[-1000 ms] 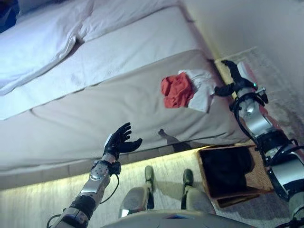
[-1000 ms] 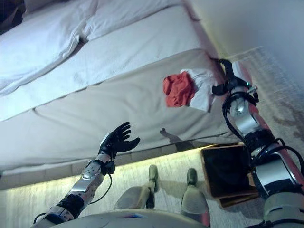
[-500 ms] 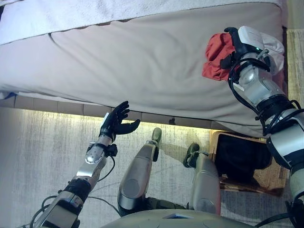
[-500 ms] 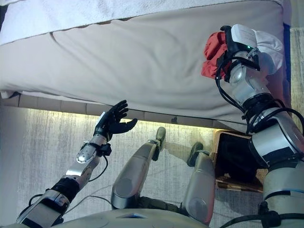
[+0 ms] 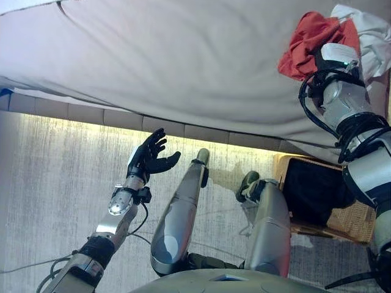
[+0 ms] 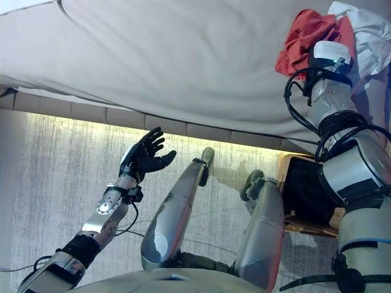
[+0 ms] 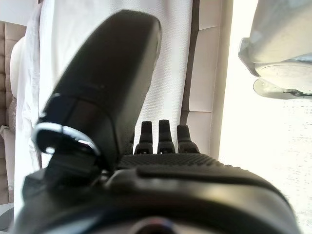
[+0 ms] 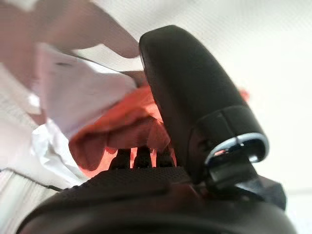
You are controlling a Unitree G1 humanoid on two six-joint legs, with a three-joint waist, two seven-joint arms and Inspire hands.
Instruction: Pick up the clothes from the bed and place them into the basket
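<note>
A crumpled red garment (image 5: 310,35) lies on the beige bed (image 5: 183,61) near its right end, against a white garment (image 5: 369,30). My right hand (image 5: 335,56) is at the near edge of the red garment. In the right wrist view its fingers (image 8: 141,157) reach straight against the red cloth (image 8: 122,126), thumb raised, with the white cloth (image 8: 73,92) beside it. My left hand (image 5: 149,160) hangs open over the floor before the bed, holding nothing; the left wrist view shows that hand (image 7: 170,165) with straight fingers.
A wicker basket (image 5: 357,221) with a dark inside stands on the floor at the lower right, just below the bed's corner. The bed's padded base (image 5: 122,117) runs across the view, with a pale carpet (image 5: 55,195) in front.
The camera has tilted down, so the bed sits higher in view. My right hand has come from the bed's right edge past the white garment onto the red one. The left hand stays open.
</note>
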